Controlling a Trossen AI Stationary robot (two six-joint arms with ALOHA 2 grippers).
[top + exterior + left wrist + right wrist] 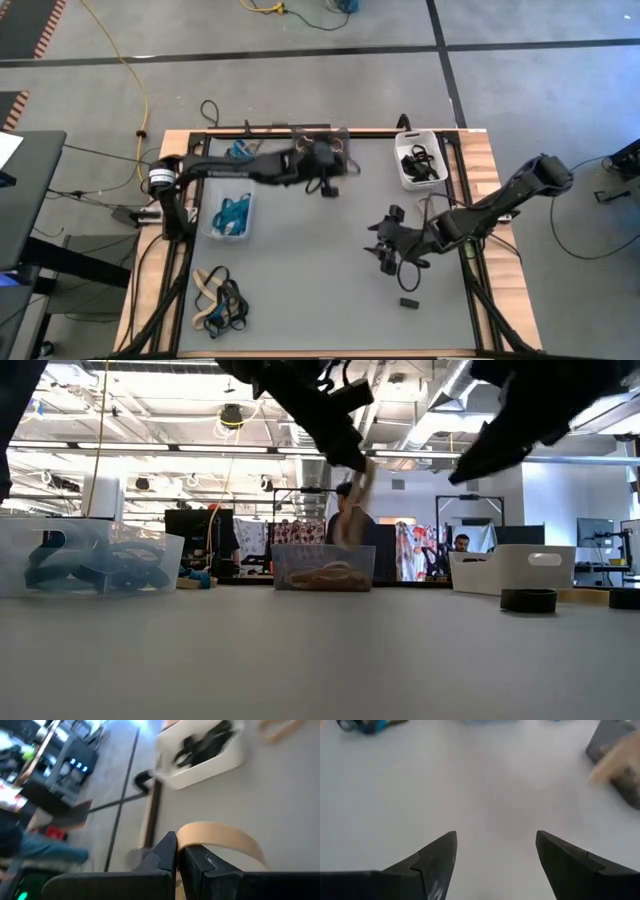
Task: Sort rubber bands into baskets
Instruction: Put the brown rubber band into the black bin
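Left pincer [177, 855] clenched on a tan band [220, 837], raised just short of the clear bin [318, 140] at the surface's far edge, likely the tan bin. Right pincer [495, 865] released, fingers wide, empty, hovering over bare surface [300, 260] nearer than the white bin [420, 160], which holds black bands. Blue bands fill a bin [228, 215] left of clear. Unsorted pile [220, 300] at the near left corner. Open room mid-surface.

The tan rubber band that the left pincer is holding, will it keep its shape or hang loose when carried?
The tan rubber band, pinched in the shut left pincer, arches in a loop there, so it seems springy. In the low view it dangles thin below the arm, so it is probably floppy and light. It may swing when moved.
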